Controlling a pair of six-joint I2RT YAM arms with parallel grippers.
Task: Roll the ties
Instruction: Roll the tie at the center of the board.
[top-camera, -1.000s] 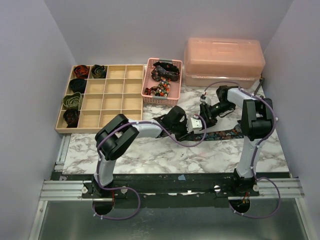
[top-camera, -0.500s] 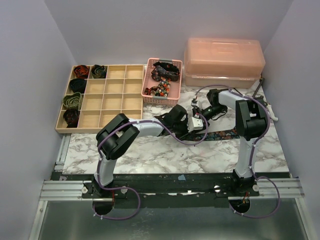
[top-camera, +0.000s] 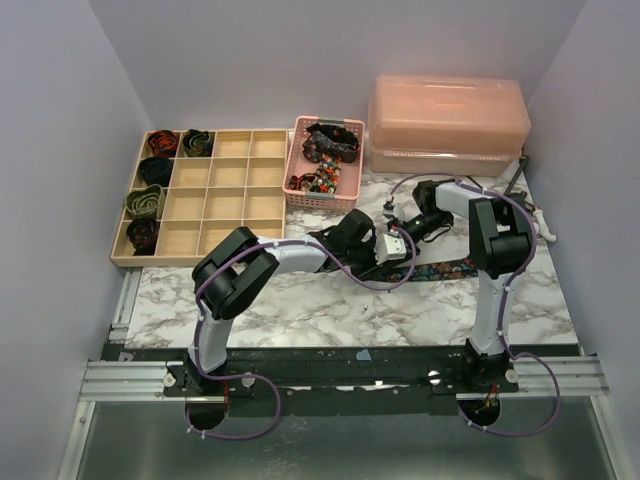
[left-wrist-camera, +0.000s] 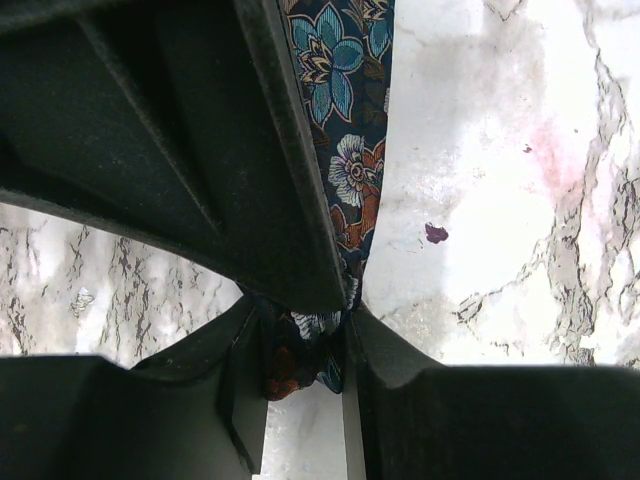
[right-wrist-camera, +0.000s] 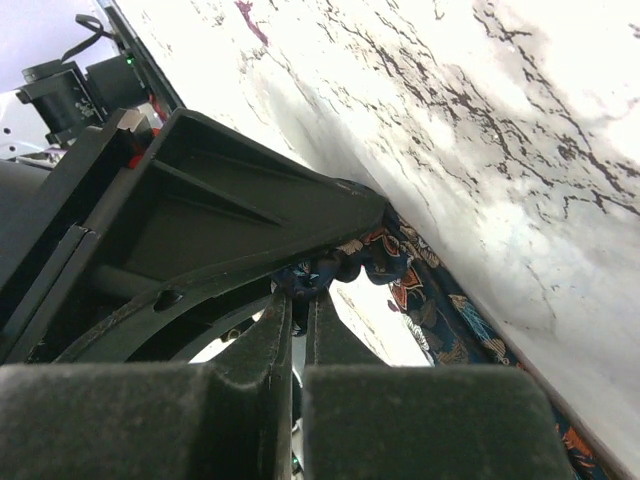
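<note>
a navy floral tie (top-camera: 450, 268) lies flat on the marble table (top-camera: 330, 300), running from the centre out toward 3 o'clock. the left gripper (top-camera: 388, 246) reaches in from 8 o'clock. in its wrist view its jaws are clamped on the tie's near end, with blue and orange flowers (left-wrist-camera: 345, 150) running away above the pinch. the right gripper (top-camera: 393, 228) comes in from 2 o'clock and meets it at the same end. its jaws are pressed together right at the bunched fabric (right-wrist-camera: 385, 265), but i cannot tell if any cloth is caught between them. at 10 o'clock a wooden tray (top-camera: 225, 160) holds coiled ties (top-camera: 145, 201) in its left compartments. at 12 o'clock a pink basket (top-camera: 297, 160) holds loose ties (top-camera: 330, 143). a pink box (top-camera: 447, 115) sits at 1 o'clock.
</note>
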